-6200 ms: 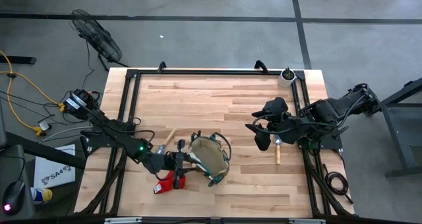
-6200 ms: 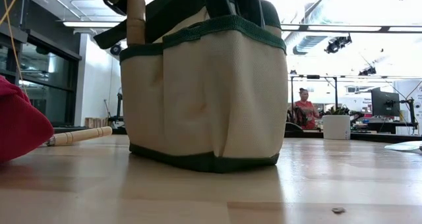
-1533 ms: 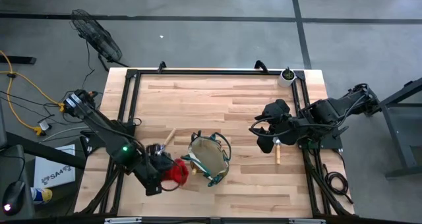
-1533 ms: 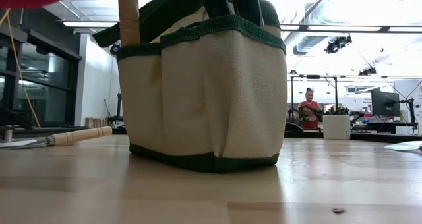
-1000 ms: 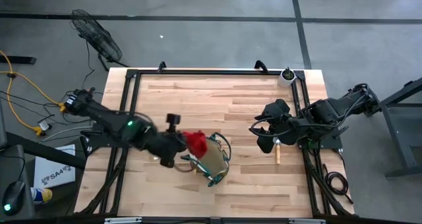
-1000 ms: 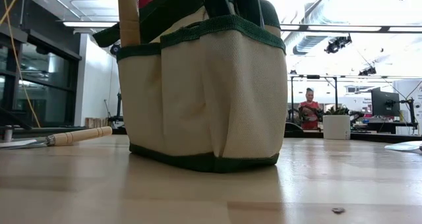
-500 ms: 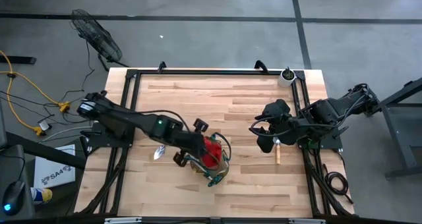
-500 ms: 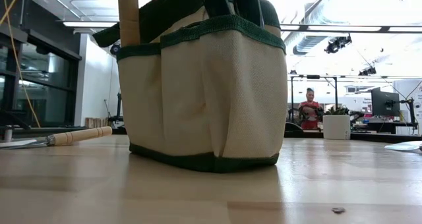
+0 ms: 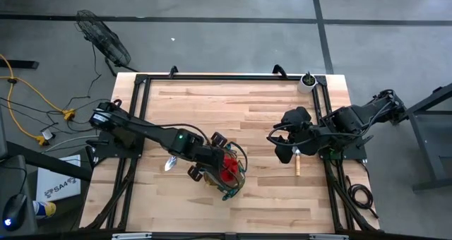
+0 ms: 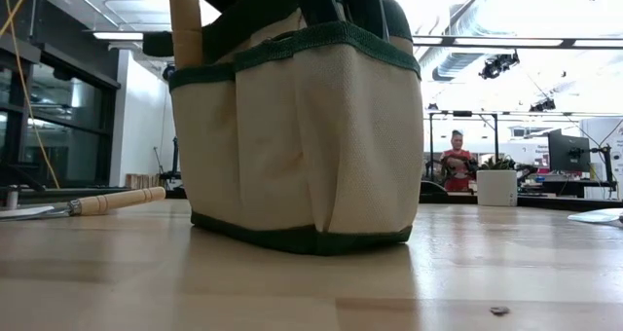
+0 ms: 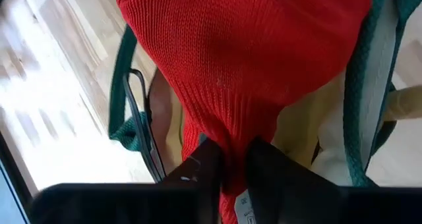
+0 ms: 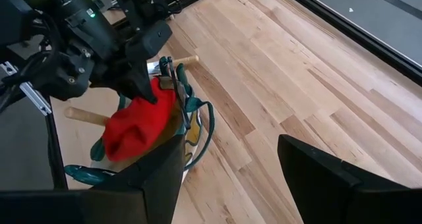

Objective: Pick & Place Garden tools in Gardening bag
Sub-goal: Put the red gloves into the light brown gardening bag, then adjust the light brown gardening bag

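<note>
The tan gardening bag with green trim stands at the table's near middle; in the low view it fills the centre. My left gripper is above the bag's mouth, holding the red glove, which hangs into the opening. A wooden handle sticks up from a side pocket of the bag. A wooden-handled trowel lies on the table left of the bag. My right gripper is open and empty at the table's right, next to a wooden-handled tool lying on the table. My left gripper pinches the red glove between its two fingers, on a gathered narrow part of the knit near a small white label. The fingers point down from above. The glove hangs below them, its wide part within the bag's green rim.
A small white pot with a green plant stands at the far right corner. A black metal frame runs along the table's edges. Bare wood lies in the far middle. A person shows far off in the room.
My left gripper has carried the red glove from the table left of the bag toward the table's right, over the bag's mouth, and gone down, so that the glove now hangs inside the opening. The bag's left side has shifted slightly. My left gripper is starting to open.
</note>
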